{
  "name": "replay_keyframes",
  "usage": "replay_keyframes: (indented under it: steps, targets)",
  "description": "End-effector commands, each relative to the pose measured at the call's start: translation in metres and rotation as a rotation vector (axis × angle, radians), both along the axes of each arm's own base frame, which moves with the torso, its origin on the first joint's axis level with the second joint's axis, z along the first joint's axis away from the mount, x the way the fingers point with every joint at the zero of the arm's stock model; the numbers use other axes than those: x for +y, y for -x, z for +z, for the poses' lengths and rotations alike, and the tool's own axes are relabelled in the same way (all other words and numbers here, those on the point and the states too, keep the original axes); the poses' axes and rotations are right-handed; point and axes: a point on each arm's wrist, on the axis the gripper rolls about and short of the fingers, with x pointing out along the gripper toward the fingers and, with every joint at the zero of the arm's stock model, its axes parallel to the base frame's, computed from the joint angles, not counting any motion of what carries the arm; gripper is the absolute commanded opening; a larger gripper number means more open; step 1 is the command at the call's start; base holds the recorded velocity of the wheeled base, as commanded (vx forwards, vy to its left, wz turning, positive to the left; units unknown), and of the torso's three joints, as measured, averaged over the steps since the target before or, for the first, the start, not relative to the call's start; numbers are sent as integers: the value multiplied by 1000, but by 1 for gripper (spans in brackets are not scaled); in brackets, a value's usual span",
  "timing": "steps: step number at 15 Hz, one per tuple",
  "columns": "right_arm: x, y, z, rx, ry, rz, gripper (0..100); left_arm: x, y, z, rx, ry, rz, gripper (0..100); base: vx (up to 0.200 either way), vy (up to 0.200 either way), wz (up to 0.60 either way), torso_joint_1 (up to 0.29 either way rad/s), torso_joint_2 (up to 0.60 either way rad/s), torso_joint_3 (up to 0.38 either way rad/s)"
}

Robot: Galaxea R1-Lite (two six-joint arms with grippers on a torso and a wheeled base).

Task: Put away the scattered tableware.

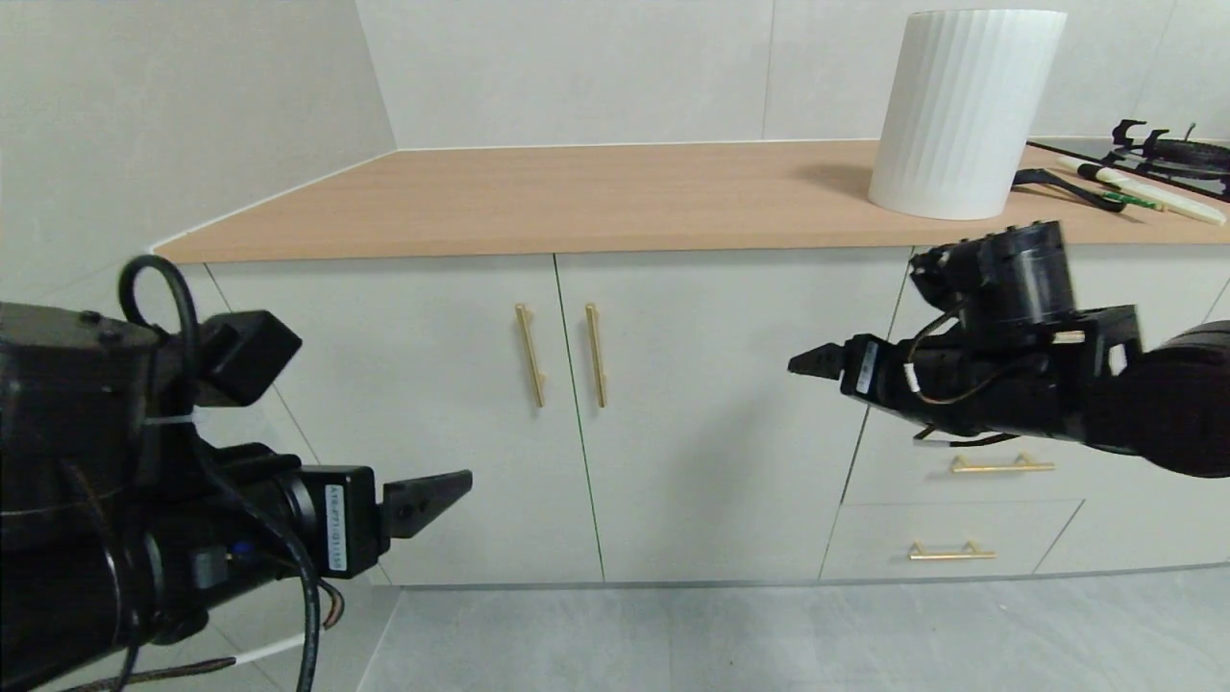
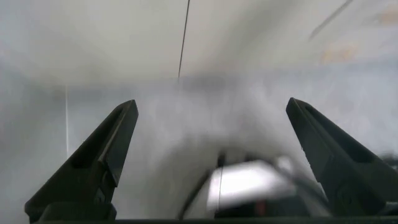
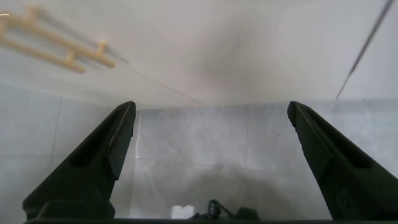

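On the wooden countertop (image 1: 577, 197) at the right stands a tall white ribbed container (image 1: 966, 111). Beside it, further right, lie a black utensil (image 1: 1062, 185) and a white-handled utensil with green marking (image 1: 1148, 195). My left gripper (image 1: 432, 495) hangs low in front of the cabinet doors, well below counter height. In the left wrist view the left gripper (image 2: 211, 104) is open and holds nothing. My right gripper (image 1: 812, 362) hovers in front of the cabinet door just left of the drawers, below the container. The right wrist view shows the right gripper (image 3: 211, 106) open too, with nothing between its fingers.
Pale cabinet doors with gold handles (image 1: 531, 354) fill the front under the counter, and drawers with gold pulls (image 1: 1001, 466) sit at the right. A black stove burner (image 1: 1177, 149) is at the counter's far right. Grey floor (image 1: 769, 634) lies below.
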Motion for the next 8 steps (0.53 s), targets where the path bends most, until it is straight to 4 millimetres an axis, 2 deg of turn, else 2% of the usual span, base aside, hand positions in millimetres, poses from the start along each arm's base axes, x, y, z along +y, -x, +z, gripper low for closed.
replay_keyframes:
  steps: [1, 3, 5, 8]
  targets:
    - [-52, 86, 54, -215, -9, -3, 100, 15, 12, 11, -122, -21, 17, 100, 0, 0, 0, 0, 0, 0]
    - [-78, 142, 61, -326, 13, 10, 100, 32, 32, 18, -270, -82, 42, 100, 0, 0, 0, 0, 0, 0]
    - [-104, 195, 44, -414, 60, -5, 100, 53, 61, 16, -401, -94, 78, 100, 0, 0, 0, 0, 0, 0]
    - [-135, 254, 18, -527, 136, -107, 100, 79, 103, 6, -516, -109, 153, 100, 0, 0, 0, 0, 0, 0]
